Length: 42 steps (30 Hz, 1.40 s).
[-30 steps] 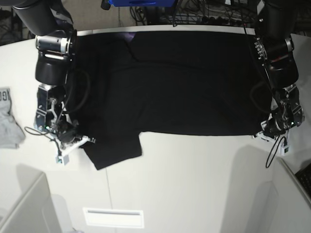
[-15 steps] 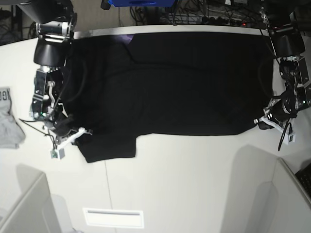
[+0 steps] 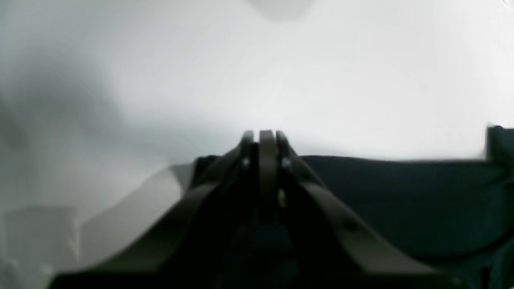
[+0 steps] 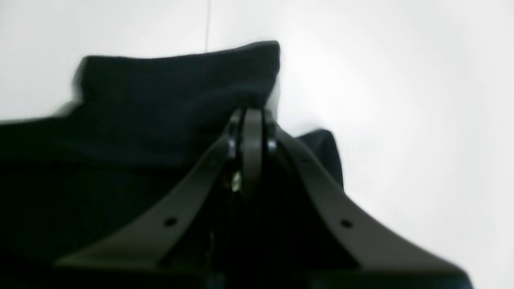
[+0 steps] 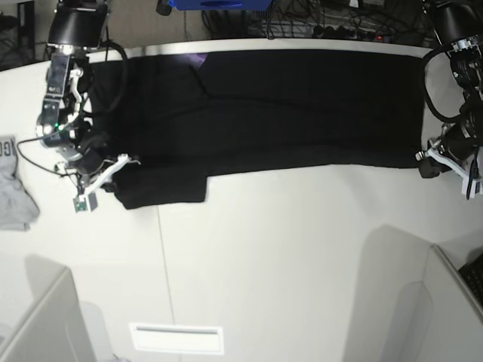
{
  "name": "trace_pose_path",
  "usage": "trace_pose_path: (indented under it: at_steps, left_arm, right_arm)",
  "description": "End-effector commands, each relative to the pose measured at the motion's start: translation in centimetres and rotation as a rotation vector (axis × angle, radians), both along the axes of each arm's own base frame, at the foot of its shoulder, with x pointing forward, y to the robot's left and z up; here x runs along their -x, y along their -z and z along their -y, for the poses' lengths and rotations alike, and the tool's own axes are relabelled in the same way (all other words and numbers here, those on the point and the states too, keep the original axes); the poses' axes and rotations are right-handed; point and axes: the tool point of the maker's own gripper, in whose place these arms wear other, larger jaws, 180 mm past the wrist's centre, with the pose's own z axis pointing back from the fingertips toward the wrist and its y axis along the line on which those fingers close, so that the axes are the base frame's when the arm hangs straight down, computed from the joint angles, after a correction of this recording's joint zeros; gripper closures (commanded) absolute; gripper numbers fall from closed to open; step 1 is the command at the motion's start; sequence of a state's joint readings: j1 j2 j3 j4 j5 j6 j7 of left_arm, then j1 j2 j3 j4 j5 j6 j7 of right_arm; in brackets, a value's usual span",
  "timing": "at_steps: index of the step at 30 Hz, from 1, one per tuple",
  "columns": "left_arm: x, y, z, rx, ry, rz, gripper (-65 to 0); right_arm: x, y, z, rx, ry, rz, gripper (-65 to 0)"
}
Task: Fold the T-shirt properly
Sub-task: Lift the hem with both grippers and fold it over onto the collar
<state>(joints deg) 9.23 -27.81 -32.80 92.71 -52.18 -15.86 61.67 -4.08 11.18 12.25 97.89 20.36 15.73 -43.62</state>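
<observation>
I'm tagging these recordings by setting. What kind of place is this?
Probably a robotics lab, not a home: a white table with the black T-shirt spread on it, a tangle of cables behind, and low partition panels at the front corners.

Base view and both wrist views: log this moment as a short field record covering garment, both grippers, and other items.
garment: black short-sleeved T-shirt, spread wide across the white table, one sleeve jutting toward the near edge
left gripper: shut, at the shirt's lower corner; grip on cloth unclear
right gripper: shut, at the sleeve end; fabric right under its tips
other items: small light-grey garment at the table's side edge
</observation>
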Motion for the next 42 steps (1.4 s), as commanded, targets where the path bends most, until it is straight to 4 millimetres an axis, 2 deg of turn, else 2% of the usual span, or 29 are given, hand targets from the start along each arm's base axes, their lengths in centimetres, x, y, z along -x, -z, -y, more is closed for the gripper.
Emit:
trace_pose_path:
  at_steps: [1,5,9,13,18,22,30,35,42]
  left_arm:
    - [-0.1,-1.1,-0.6,-0.028,0.006,0.024,0.0]
    - [1.1,-0.4,-0.8,-0.040,0.008,-0.010,0.0]
    - [2.5,0.3,-0.9,-0.053,0.017,-0.050,0.0]
    - [3.7,0.8,-1.2,-0.058,0.013,-0.080,0.0]
    - [4.4,0.1,-1.4,-0.087,0.016,-0.071,0.0]
    - [5.2,0.4,-1.3,-0.091,0.024,-0.091,0.0]
    - [7.4,1.7,-1.2,-0.088,0.026,-0.151,0.0]
    - [7.7,2.0,-1.4,-0.091,0.023,-0.165,0.0]
    - [8.1,2.5,-1.6,-0.115,0.026,-0.187,0.0]
  right_arm:
    - [-0.2,-1.9,0.0,0.012,-0.013,0.058,0.0]
    - [2.6,-2.9,-0.8,0.041,-0.043,0.053,0.0]
    - [5.3,-3.0,0.4,0.031,0.033,0.028,0.0]
    - [7.6,-1.7,2.1,0.041,0.086,-0.025,0.0]
    - [10.4,-0.2,1.9,0.041,0.082,-0.089,0.0]
    - [12.2,0.8,1.3,0.017,0.097,-0.132,0.0]
    - [13.8,1.3,1.4,0.015,0.110,-0.147,0.0]
    - [13.8,1.4,1.6,0.019,0.112,-0.151,0.0]
    - [14.5,3.0,2.0,0.009,0.128,-0.198,0.0]
